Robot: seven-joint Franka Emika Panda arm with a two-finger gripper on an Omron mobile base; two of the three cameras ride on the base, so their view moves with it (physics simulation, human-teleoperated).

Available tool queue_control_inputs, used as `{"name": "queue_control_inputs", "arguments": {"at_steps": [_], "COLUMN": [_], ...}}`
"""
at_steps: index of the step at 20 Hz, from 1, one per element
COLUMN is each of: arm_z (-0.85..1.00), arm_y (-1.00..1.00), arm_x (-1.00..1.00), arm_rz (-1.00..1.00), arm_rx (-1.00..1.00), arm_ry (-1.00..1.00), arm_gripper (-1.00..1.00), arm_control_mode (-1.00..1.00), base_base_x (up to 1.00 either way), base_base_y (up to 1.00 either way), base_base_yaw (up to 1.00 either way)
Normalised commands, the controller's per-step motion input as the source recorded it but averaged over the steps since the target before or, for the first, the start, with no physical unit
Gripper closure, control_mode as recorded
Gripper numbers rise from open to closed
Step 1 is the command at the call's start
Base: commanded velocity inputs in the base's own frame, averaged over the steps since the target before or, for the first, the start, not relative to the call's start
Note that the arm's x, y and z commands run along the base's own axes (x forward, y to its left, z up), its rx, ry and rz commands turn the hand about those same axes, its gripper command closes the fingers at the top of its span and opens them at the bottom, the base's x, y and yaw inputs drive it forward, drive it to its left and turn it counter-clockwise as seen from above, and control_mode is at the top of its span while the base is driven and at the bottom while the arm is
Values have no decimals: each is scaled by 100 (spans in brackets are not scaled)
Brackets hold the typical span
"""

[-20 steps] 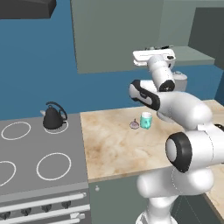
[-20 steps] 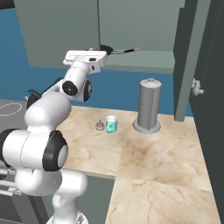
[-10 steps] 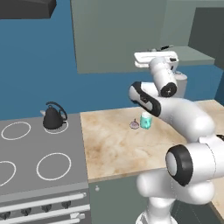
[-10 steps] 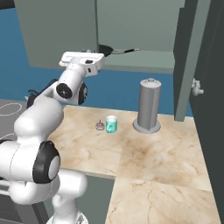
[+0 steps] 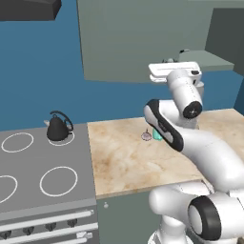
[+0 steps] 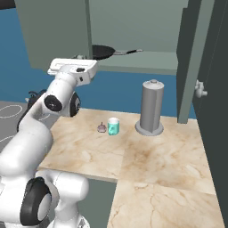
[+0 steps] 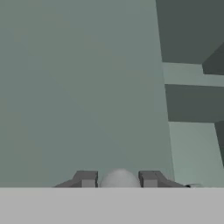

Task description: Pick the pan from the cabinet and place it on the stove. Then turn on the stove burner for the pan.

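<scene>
The stove [image 5: 43, 162] at left carries a kettle [image 5: 58, 128], the gripper [image 7: 117, 179] is closed narrow around a round knob [image 7: 119, 175] on the cabinet [image 6: 58, 31] door, and the pan [image 6: 106, 52] sits inside the cabinet, its handle pointing right.

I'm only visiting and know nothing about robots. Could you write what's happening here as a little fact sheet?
Claw: closed around a small pale knob on the cabinet, on its partly open door
Other door: swung open
Pan: inside the cabinet on its floor, not held
Stove: no pan on it; black kettle on a rear ring
Counter: teal cup and tall grey cylinder
</scene>
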Motion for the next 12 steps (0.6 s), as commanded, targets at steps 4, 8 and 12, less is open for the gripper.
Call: {"name": "queue_control_inputs", "arguments": {"at_steps": [4, 8, 12], "arm_z": [12, 3, 0], "arm_y": [40, 39, 46], "arm_x": [-78, -73, -65], "arm_rz": [3, 4, 2], "arm_rx": [0, 0, 0], "arm_ry": [3, 2, 2], "arm_gripper": [100, 100, -100], "arm_control_mode": [-100, -100, -100], "base_base_x": [0, 0, 0], "base_base_y": [0, 0, 0], "base_base_yaw": [0, 0, 0]}}
